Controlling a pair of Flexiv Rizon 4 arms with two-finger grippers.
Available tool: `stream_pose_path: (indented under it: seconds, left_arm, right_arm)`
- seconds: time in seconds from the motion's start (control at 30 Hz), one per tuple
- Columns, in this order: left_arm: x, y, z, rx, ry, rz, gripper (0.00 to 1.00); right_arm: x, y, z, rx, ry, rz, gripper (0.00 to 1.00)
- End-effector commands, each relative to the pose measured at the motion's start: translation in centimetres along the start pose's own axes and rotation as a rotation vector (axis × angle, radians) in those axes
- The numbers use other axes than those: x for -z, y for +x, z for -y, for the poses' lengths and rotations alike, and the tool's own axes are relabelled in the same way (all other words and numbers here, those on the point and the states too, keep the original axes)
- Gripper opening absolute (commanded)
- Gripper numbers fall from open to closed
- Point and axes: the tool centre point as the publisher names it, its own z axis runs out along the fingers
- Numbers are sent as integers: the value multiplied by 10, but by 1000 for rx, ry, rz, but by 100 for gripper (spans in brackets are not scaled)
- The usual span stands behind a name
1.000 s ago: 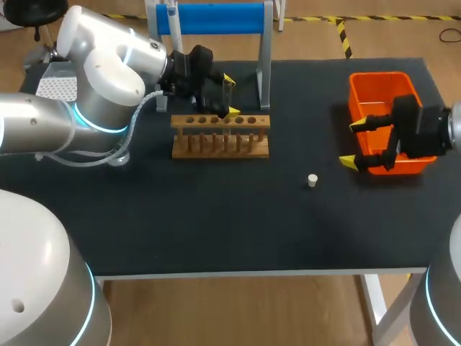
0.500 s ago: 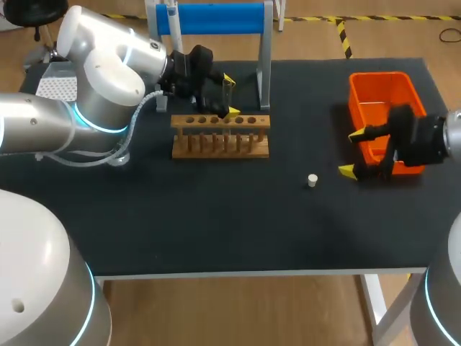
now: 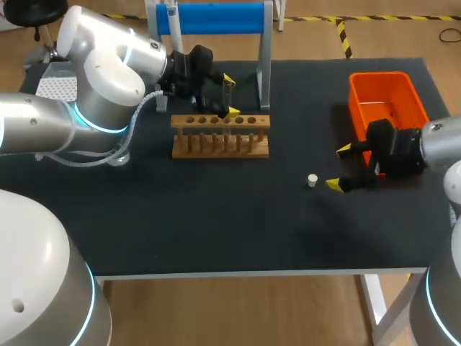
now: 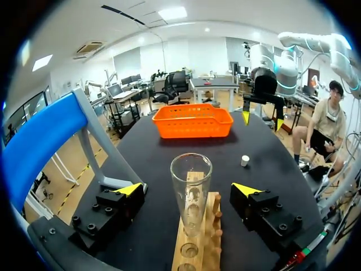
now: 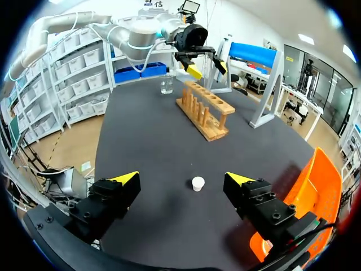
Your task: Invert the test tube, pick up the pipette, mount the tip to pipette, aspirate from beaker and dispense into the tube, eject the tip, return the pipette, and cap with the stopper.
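Straddling the clear glass test tube without touching it, the left gripper has its yellow-tipped fingers spread apart, one on each side of the glass; nothing is grasped there. The tube stands upright, mouth up, in a hole of the light wooden test-tube rack, which sits on the black table just in front of the blue-topped metal stand. That pose reads as a guard or a ready brace: the fingers could close to steady the tube while something is pressed into its mouth. Whether the tube holds any liquid cannot be told.

The right gripper is likewise released, its two fingers wide open and empty; it hangs low over the table just beside the orange plastic basket. The small white stopper lies alone on the black surface, well apart from the rack, just ahead of those open fingers and lined up with the gap between them in the right wrist view; neither finger touches it. The wide opening looks chosen to drop around the stopper from two sides.

Judging from this layout, the capping step is at hand: the stopper is not yet picked up, and the tube is still uncapped; such a small, round piece could roll or tip if one finger reaches it first.
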Motion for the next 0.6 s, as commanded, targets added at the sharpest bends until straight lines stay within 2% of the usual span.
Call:
stream_pose_path:
  seconds: [0.03,0.13,0.23,0.33,0.43,0.5,0.53,0.6]
  left_arm:
    - [0,-1,0,1,-2,-3,100]
    - [0,-1,0,1,-2,-3,100]
    - [0,-1,0,1,-2,-3,100]
    - [0,-1,0,1,-2,-3,100]
    - [0,-1,0,1,-2,-3,100]
    - [0,-1,0,1,-2,-3,100]
    - [0,-1,0,1,-2,-3,100]
    - [0,-1,0,1,-2,-3,100]
  right_arm:
    - [-16,-3,1,-3,19,5,100]
    - [-21,-4,3,-7,32,8,100]
    - [-26,-4,6,-9,38,7,93]
    - [-29,-5,8,-9,49,9,100]
    - [-31,-5,10,-11,63,18,98]
    - [-32,-6,12,-10,75,28,96]
    - [-32,-7,12,-9,79,30,91]
    - [-33,-8,14,-11,89,40,87]
